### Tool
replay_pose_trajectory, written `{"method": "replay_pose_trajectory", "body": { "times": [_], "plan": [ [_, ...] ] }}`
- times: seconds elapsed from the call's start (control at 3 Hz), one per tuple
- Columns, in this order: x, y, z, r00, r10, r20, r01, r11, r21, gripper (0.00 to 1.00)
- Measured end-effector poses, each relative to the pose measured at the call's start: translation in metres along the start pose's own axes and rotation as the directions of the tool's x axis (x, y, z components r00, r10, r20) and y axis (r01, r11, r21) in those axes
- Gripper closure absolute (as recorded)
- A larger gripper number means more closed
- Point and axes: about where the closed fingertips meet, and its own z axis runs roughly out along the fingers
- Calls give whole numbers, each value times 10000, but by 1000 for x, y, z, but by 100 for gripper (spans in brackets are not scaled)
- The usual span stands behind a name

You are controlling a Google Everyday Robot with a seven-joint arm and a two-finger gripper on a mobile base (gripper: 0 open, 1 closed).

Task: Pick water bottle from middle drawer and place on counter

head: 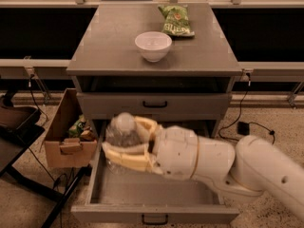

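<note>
The water bottle [121, 133], clear with a white cap, is held in my gripper [127, 142], lifted above the open middle drawer [142, 194] at its left side. The cream fingers [124, 158] close around the bottle's body, cap upward. My white arm [223, 163] reaches in from the lower right over the drawer. The grey counter [109, 46] lies above and behind, with a white bowl [153, 45] near its middle and a green snack bag [175, 20] at its back.
A closed grey drawer front [154, 105] with a black handle sits above the open drawer. A cardboard box [66, 132] with items stands on the floor at left. A dark cart [14, 127] is at far left. Cables [247, 122] lie at right.
</note>
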Motion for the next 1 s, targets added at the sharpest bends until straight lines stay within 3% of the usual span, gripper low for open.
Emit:
{"method": "replay_pose_trajectory", "body": {
  "times": [0.33,0.67,1.0],
  "plan": [
    [-75,-30,33,9991,227,-351,-200,9970,744,100],
    [-130,-78,70,9951,306,-945,-144,9856,1684,100],
    [-134,-87,85,9896,967,-1069,-775,9822,1708,100]
  ]
}}
